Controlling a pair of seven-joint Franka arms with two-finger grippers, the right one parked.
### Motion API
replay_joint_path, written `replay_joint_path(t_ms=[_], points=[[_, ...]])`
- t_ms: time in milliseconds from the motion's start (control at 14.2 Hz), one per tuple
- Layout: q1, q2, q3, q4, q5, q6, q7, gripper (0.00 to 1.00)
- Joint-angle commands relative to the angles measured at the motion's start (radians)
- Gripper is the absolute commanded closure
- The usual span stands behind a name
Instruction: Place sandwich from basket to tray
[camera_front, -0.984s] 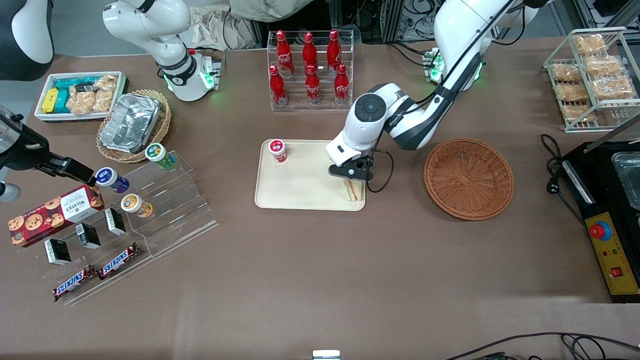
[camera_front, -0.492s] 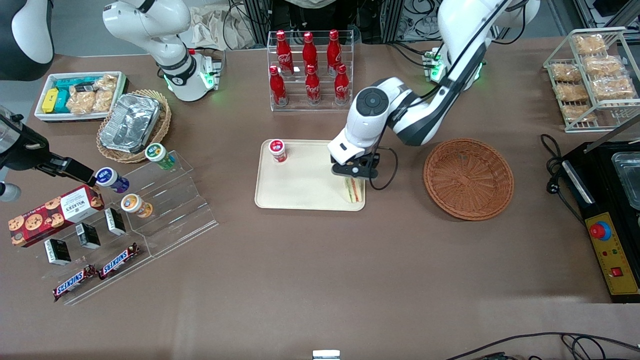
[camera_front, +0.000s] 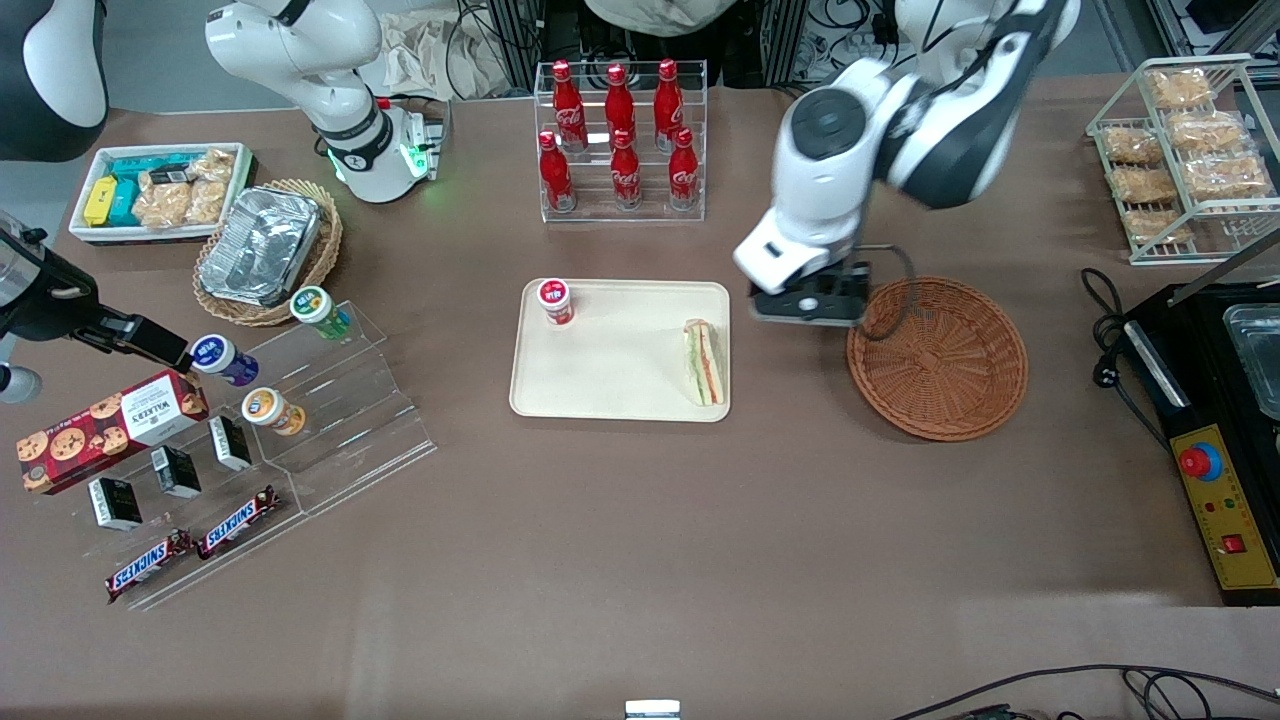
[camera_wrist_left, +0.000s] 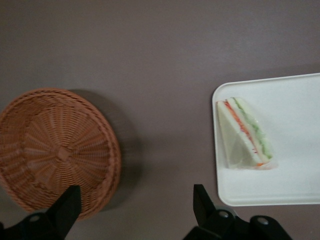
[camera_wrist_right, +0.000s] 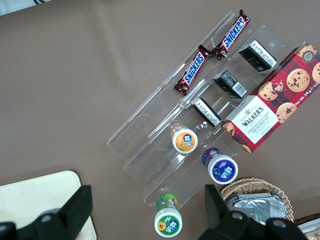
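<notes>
Sandwich (camera_front: 704, 362) left lying on the tray (camera_front: 600, 390), close against the rim nearest the basket (camera_front: 937, 357), cut edge up. Hand (camera_front: 808, 303) raised off it within the last second and swung out above the bare bench (camera_front: 640, 560) between tray and basket, fingers spread wide, holding nothing. Basket emptied; transfer judged complete, only the arm's retreat remaining.

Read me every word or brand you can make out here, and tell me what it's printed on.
"SNICKERS": two bars on the clear stand.
"WALKERS": red cookie box.
Coca-Cola script: red bottles, blurred.
Cup lids, small black boxes: unreadable.
Open tool, sandwich: no text.
</notes>
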Motion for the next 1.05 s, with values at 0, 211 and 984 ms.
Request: replay_joint_path(t_ms=[0,211,984], points=[[-0.011,-0.060,0.119,0.038,-0.074,-0.104,0.186,0.01],[-0.011,-0.080,0.285,0.143,-0.131,-0.255,0.387,0.01],[-0.019,-0.097,0.619,0.256,-0.249,-0.387,0.517,0.01]])
